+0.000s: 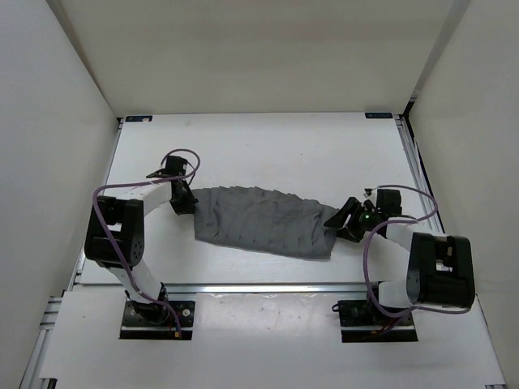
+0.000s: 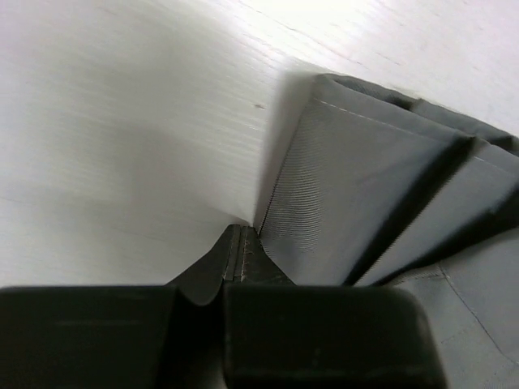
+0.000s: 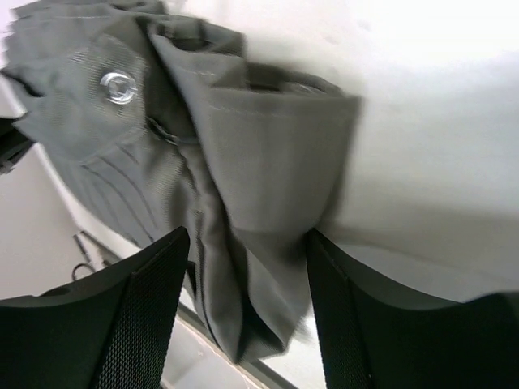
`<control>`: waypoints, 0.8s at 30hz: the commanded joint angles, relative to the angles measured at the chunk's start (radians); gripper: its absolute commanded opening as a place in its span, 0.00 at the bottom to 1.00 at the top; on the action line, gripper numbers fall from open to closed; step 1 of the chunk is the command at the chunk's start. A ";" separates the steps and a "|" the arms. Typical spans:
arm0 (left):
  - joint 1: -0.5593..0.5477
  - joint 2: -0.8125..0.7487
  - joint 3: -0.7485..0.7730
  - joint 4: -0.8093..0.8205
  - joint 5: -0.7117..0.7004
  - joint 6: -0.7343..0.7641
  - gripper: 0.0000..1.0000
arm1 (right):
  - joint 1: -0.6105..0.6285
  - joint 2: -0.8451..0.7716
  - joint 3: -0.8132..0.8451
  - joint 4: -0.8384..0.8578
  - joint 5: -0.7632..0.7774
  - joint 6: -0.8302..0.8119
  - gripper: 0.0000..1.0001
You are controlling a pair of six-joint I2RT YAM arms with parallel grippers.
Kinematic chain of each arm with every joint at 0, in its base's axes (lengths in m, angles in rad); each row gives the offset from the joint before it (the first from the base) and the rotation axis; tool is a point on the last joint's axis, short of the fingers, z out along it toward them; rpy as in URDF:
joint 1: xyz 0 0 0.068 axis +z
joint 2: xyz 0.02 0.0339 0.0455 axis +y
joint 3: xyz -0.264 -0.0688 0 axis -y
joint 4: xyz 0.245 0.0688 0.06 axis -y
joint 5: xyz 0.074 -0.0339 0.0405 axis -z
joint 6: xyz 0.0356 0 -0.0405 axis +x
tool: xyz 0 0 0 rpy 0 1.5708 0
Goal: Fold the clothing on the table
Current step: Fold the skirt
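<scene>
I see the skirt lying lengthwise across the middle of the table. My left gripper is pinched together just beside its left edge. My right gripper stands wide apart, straddling a fold at the right end.

No readable text, labels or numbers on anything in view

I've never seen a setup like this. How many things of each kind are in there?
Grey pleated garment: 1
Robot arms: 2, the left arm and the right arm
White table: 1
Total: 4
</scene>
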 commanded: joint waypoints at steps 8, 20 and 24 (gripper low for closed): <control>-0.059 0.010 -0.028 0.016 0.022 -0.021 0.00 | 0.121 0.178 0.013 0.291 -0.218 0.065 0.62; -0.212 -0.018 -0.094 0.024 0.053 -0.031 0.00 | 0.012 0.183 0.102 0.034 -0.219 0.010 0.00; -0.338 -0.024 -0.131 0.059 0.117 -0.079 0.00 | -0.082 0.106 0.168 -0.217 -0.115 -0.125 0.00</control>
